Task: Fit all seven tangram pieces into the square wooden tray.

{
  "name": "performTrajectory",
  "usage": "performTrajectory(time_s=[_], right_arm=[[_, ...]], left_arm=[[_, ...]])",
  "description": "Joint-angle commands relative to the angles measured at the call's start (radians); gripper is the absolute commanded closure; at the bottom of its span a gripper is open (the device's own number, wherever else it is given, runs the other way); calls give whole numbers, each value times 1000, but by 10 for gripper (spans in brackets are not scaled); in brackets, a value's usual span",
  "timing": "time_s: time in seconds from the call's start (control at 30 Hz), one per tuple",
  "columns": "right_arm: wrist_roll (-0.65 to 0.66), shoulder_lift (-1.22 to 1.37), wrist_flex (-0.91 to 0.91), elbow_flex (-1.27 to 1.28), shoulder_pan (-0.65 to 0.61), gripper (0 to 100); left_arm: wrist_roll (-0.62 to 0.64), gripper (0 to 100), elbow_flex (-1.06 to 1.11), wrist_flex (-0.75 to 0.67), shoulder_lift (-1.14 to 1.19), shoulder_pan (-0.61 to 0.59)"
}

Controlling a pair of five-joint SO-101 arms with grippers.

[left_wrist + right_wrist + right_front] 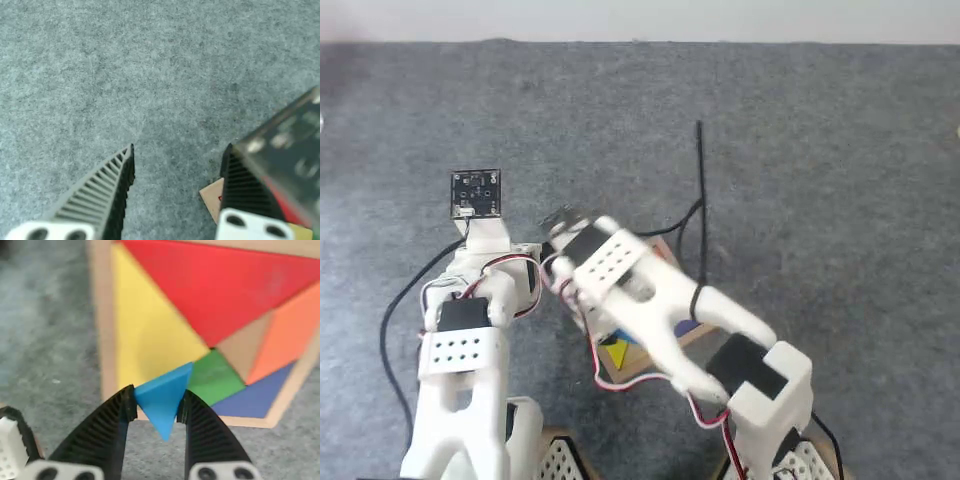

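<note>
right claw (pixel 158 394) pinching blue triangle (pixel 165 407), at tray rim (pixel 100 315)

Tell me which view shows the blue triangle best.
Right wrist view: the blue triangle sits pinched in the right gripper at the tray edge. In the high view the arm hides it; the left wrist view catches a tray corner.
</note>
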Motion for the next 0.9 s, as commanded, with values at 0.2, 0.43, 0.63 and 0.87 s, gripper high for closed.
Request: performTrajectory(time_s=[0.2, 0.43, 0.63, 0.87], right_arm=[[-18, -56, 10, -6, -5, 707], [-97, -59, -16, -9, 30, 626], [-98, -51, -65, -5, 47, 626], [-97, -25, -114, -5, 136, 626]], left_arm=[[-11, 727, -10, -21, -25, -5], [-11, 727, -10, -21, -25, -6], [-11, 727, -10, -21, -25, -6], [-11, 727, -10, -21, -25, -6]])
